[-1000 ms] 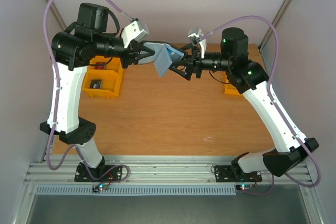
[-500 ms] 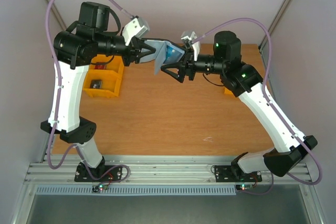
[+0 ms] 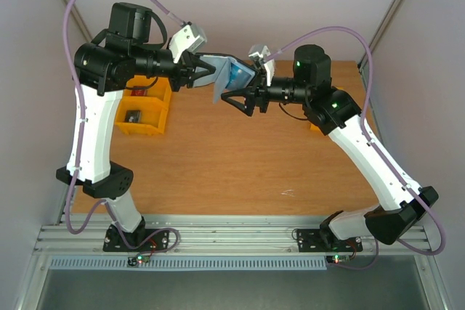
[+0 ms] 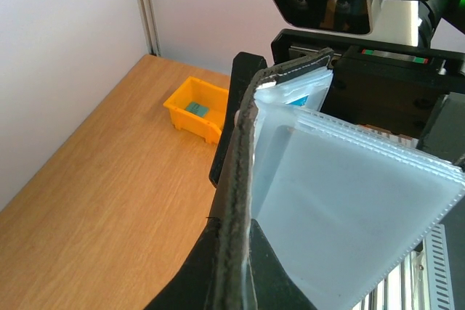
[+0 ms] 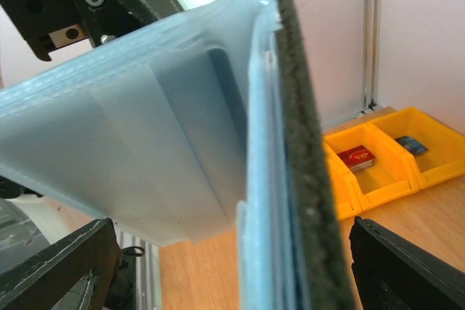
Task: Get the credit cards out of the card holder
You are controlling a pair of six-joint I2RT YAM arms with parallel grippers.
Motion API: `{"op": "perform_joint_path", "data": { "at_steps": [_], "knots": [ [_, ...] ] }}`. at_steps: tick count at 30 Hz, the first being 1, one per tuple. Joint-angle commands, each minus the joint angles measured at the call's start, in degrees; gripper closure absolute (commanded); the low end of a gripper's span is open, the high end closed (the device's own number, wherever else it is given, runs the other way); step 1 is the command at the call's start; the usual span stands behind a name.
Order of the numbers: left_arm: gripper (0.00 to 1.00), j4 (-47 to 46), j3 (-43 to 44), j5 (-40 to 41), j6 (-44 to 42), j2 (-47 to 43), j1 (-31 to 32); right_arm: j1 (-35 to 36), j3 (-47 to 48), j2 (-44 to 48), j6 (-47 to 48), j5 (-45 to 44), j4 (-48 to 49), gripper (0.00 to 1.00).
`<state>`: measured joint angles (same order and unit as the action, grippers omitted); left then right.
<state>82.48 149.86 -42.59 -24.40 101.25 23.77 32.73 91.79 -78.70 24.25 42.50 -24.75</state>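
Wooden counter (image 3: 232, 168) w/ yellow bins (image 3: 145, 117) on its left side. Both arms meet in mid-air over the far part. Left end effector (image 3: 206, 72) is clamped narrow on the black-edged card holder (image 3: 227, 79), which hangs open, off the counter. Right end effector (image 3: 237, 91) gapes wide, straddling the holder's blue-grey sleeves. A blue credit card (image 4: 304, 91) sits in a pocket. Risk: if the right one closes on sleeve, not card, a pull could yank the holder from the left grip.

The top camera looks down from high above the near edge over the whole desk (image 3: 218, 157). Each wrist camera sits close to the open card holder (image 4: 327, 179), facing it from opposite sides; all three views share it.
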Motion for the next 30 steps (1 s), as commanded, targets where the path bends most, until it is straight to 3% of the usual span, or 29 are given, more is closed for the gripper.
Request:
{"op": "perform_joint_path", "data": {
  "at_steps": [1,15,18,25,30],
  "knots": [
    [1.00,-3.3,-0.1,0.2,0.8,0.3,0.3,0.5,-0.4,1.1,0.8,3.1,1.6,0.11],
    [1.00,-2.8,-0.7,-0.3,0.7,0.3,0.2,1.0,-0.7,1.4,0.0,1.1,3.6,0.15],
    [1.00,-2.6,-1.3,-1.1,0.7,0.2,0.2,0.9,-0.5,1.2,-0.9,-1.2,3.7,0.21],
    [1.00,-2.8,-3.8,-3.8,2.3,0.1,0.2,1.4,0.6,-0.6,-5.6,-4.2,7.3,0.22],
    [1.00,-2.5,-4.0,-6.8,2.7,0.0,0.3,1.9,3.0,-2.9,-5.4,-6.4,4.6,0.35]
  ]
}}
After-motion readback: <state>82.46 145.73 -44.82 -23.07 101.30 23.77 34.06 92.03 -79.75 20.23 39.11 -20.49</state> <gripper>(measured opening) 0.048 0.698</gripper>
